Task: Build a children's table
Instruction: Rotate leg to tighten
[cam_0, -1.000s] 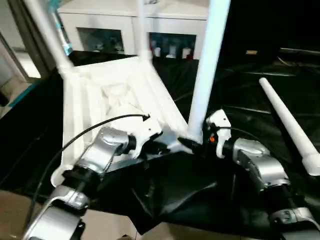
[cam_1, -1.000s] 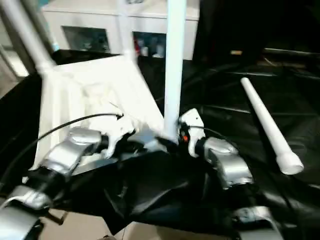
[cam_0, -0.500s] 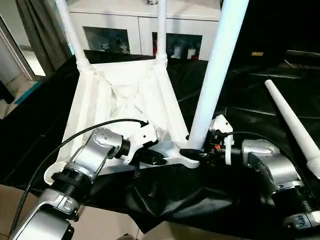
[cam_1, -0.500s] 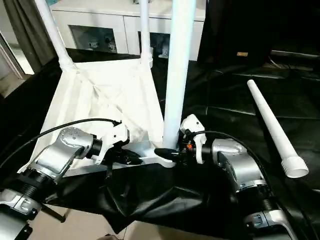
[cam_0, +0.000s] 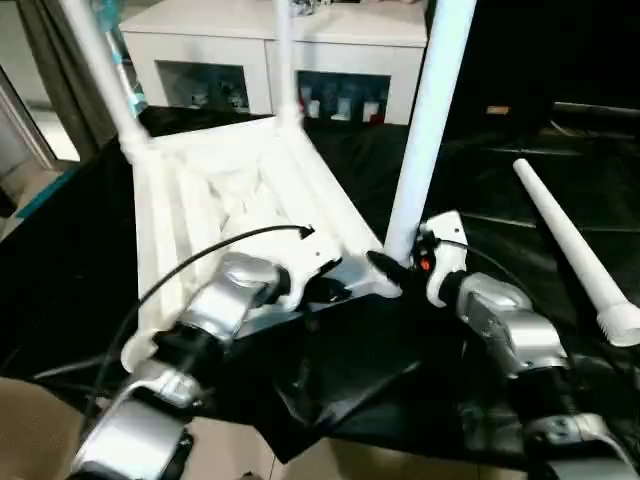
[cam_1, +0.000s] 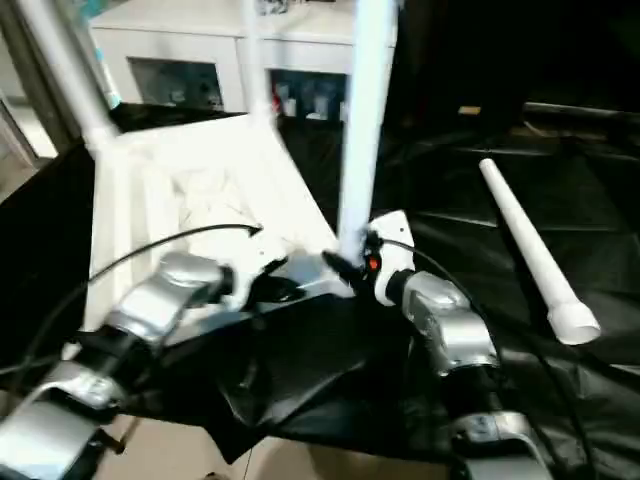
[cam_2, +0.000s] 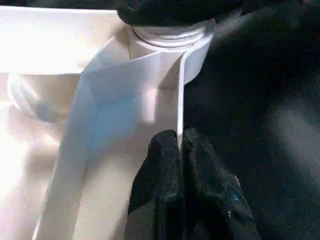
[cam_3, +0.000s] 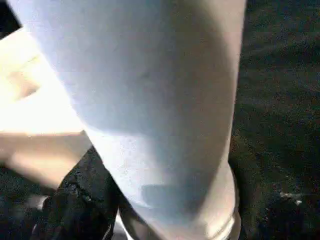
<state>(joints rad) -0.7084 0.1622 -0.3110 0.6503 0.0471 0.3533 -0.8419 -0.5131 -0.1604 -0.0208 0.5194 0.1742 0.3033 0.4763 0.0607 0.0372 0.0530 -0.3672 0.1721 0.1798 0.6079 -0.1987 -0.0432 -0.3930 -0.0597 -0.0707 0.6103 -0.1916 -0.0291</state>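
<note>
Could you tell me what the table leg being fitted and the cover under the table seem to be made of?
The leg looks like smooth, matte white plastic: uniform colour, moulded rings at its base. The black cover looks like thin plastic sheeting or slick fabric: it creases and shines.

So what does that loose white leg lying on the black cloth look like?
The loose leg is a long, round, white plastic tube, wider at the end nearest the robot, where a ringed collar shows, and thinner at the far end. It lies flat on the black cloth to the robot's right, apart from the upside-down table top. Nothing holds it.
</note>
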